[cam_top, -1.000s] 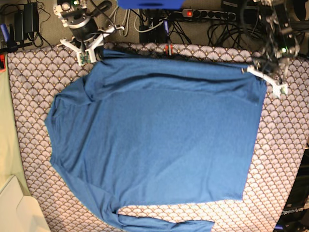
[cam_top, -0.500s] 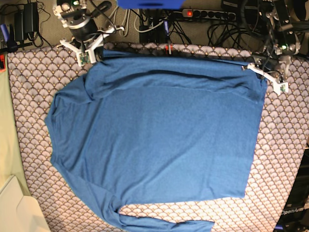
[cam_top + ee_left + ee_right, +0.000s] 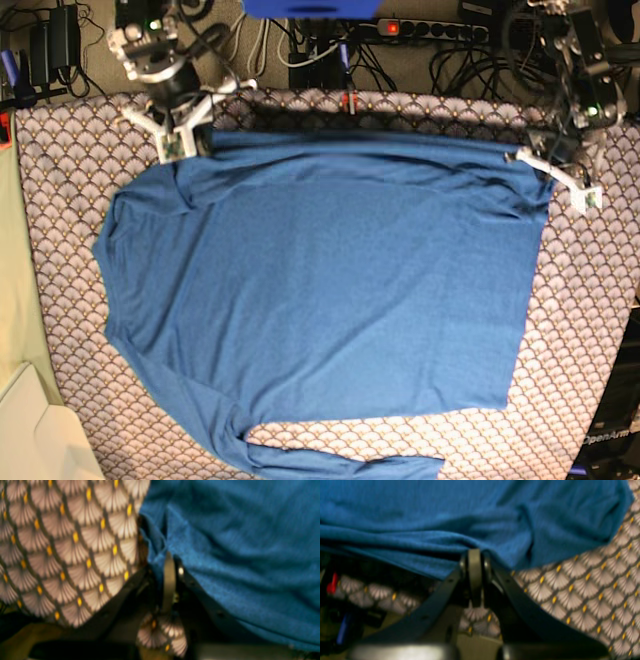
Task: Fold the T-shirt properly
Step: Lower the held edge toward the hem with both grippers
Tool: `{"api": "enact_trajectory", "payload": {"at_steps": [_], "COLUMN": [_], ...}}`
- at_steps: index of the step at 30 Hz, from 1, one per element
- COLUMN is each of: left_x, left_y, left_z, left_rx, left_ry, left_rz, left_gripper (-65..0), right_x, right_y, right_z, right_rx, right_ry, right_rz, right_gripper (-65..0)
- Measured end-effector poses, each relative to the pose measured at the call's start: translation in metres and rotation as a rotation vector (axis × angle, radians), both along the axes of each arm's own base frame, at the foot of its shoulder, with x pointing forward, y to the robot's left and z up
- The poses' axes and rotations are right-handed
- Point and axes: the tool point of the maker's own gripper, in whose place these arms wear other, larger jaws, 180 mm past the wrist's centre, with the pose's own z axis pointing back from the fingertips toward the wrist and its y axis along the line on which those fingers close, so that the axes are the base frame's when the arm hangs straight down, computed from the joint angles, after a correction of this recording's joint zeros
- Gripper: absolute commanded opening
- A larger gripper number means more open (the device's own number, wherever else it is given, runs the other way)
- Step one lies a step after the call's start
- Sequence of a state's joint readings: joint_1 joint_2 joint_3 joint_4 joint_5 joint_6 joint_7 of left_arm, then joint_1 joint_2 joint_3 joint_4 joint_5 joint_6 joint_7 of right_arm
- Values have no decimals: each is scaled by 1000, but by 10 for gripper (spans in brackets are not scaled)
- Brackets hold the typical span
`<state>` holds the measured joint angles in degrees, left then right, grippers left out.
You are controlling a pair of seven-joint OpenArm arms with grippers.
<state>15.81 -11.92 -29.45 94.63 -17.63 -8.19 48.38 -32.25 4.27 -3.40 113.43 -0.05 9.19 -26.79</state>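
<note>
The blue T-shirt (image 3: 320, 290) lies spread on the scallop-patterned cloth (image 3: 590, 300), with a long sleeve trailing along the near edge. My right gripper (image 3: 187, 140) is at the shirt's far left corner. In the right wrist view it (image 3: 475, 555) is shut on a bunched fold of the shirt's edge (image 3: 445, 517). My left gripper (image 3: 528, 157) is at the far right corner. In the left wrist view it (image 3: 170, 562) is shut on the shirt's edge (image 3: 237, 542), beside the bare patterned cloth (image 3: 62, 542).
A power strip (image 3: 430, 30) and tangled cables (image 3: 300, 50) lie beyond the table's far edge. A cream box (image 3: 35, 435) sits at the near left corner, next to a green surface (image 3: 15, 260). The cloth's right edge drops off near dark equipment (image 3: 610, 440).
Both grippers have moved toward the near side, dragging the shirt's far edge with them. The far edge now lies straighter and lower, and the folds on its near side lie in a narrower band.
</note>
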Motion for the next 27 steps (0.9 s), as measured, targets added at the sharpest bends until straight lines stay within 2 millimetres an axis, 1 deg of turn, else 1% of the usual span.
{"api": "enact_trajectory", "payload": {"at_steps": [2,4,8,12,17,19,23,27], "left_x": [0,5,20,30,50,57,71,81], "left_y": [0,0,1,0,-1,-2,1,2], "left_z": [0,3,12,18,31,36,32,28], "left_rx": [-1,0,1,-2,-4,-3,-30,-52], "left_ry": [8,-3,-40,-63,-113,-130,-130,-129], "left_rz": [3,3,3,3,0,-1,17,29], "left_gripper": [-645,-645,-645,-645,-645,-645,-645,-645], "right_x": [8,14,27,40,65,72,87,93], "right_y": [0,0,0,-3,-5,-5,-7,-8], "right_z": [4,8,16,16,31,35,39,35], "right_rx": [0,0,-1,-24,-32,-35,-42,-44], "right_ry": [-21,-38,-72,-36,-74,-81,-88,-79], "right_rz": [0,0,0,-5,-10,-11,-14,-17], "right_gripper": [-650,-650,-650,-650,-650,-650,-650,-650]}}
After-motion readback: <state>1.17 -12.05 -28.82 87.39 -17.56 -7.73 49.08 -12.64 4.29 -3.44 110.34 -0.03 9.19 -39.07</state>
